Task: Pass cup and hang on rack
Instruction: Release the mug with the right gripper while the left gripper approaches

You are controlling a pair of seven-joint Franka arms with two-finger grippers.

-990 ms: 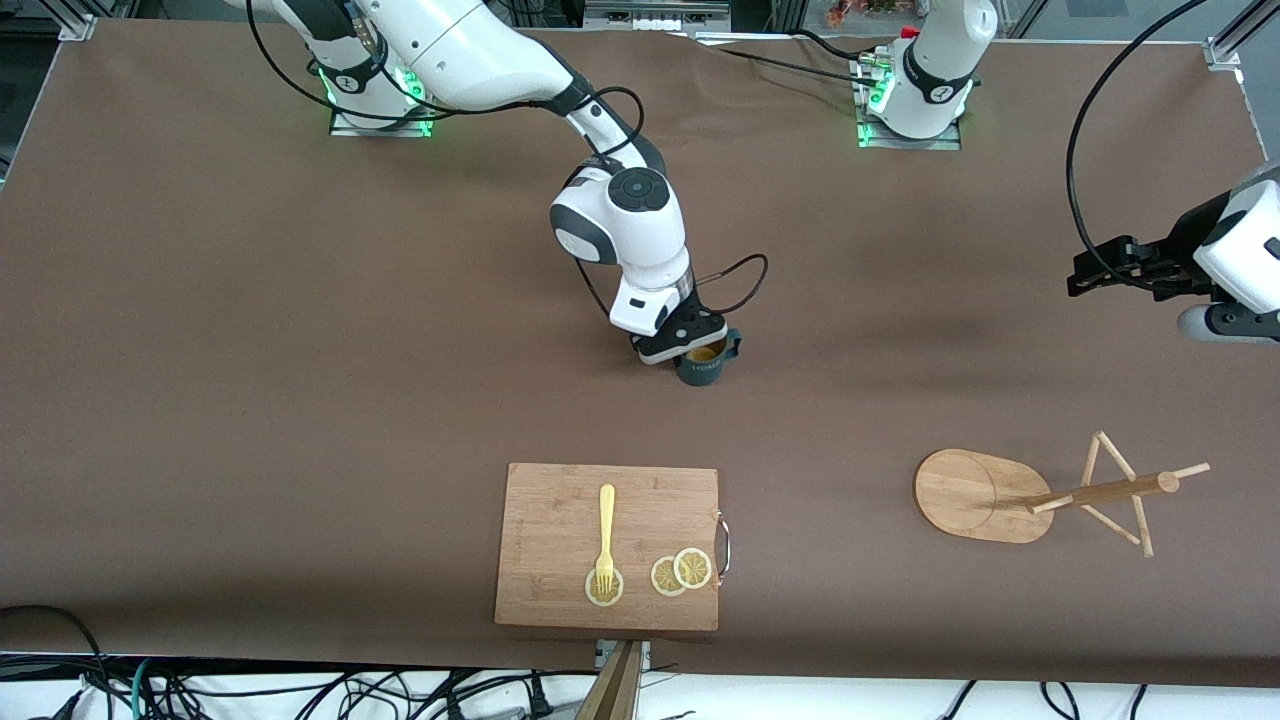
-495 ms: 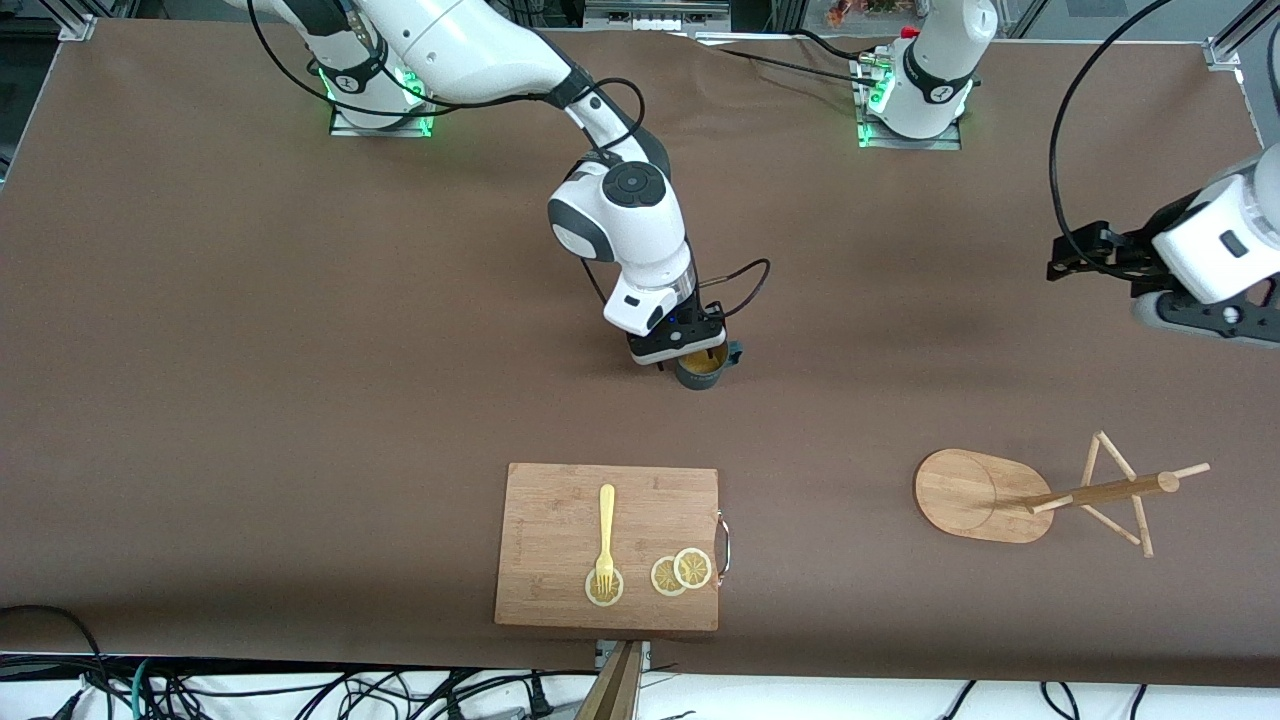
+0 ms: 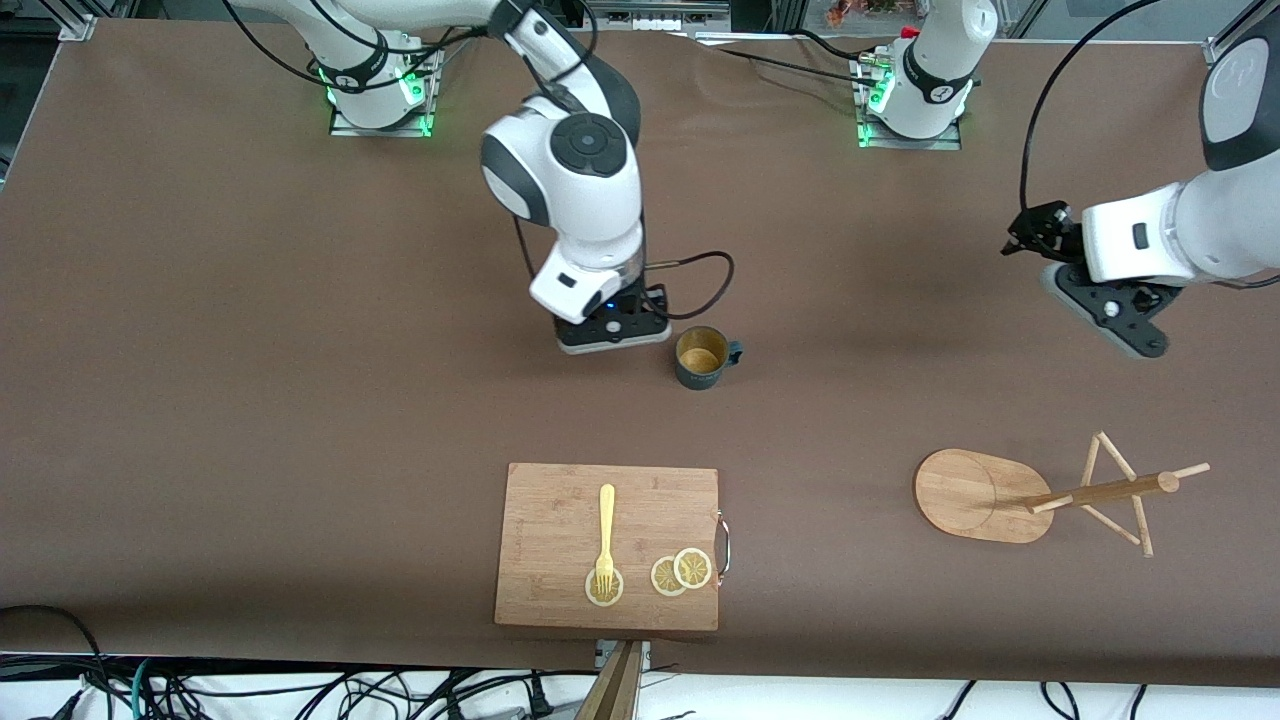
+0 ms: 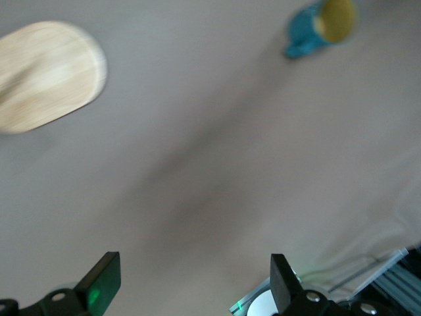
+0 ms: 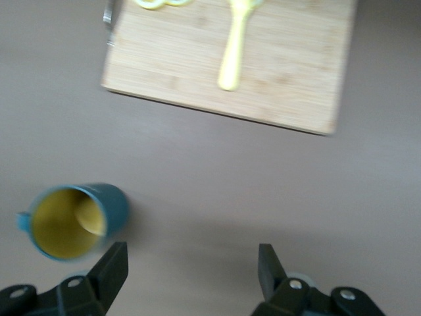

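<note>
The cup, dark teal with a yellow inside, stands upright on the brown table near its middle, handle toward the left arm's end. My right gripper hovers beside it, toward the right arm's end, open and holding nothing. The right wrist view shows the cup just outside my open right gripper. The rack, a bamboo mug tree on an oval base, stands nearer the front camera at the left arm's end. My left gripper hangs open in the air over the table there. From the left wrist, the cup and rack base show past my open left gripper.
A wooden cutting board lies near the table's front edge, nearer the front camera than the cup, with a yellow fork and lemon slices on it. A black cable loops from the right wrist.
My right gripper opened, let go of the cup, and rose away toward the right arm's end. The cup stays on the table. My left arm swung in toward the table's middle.
</note>
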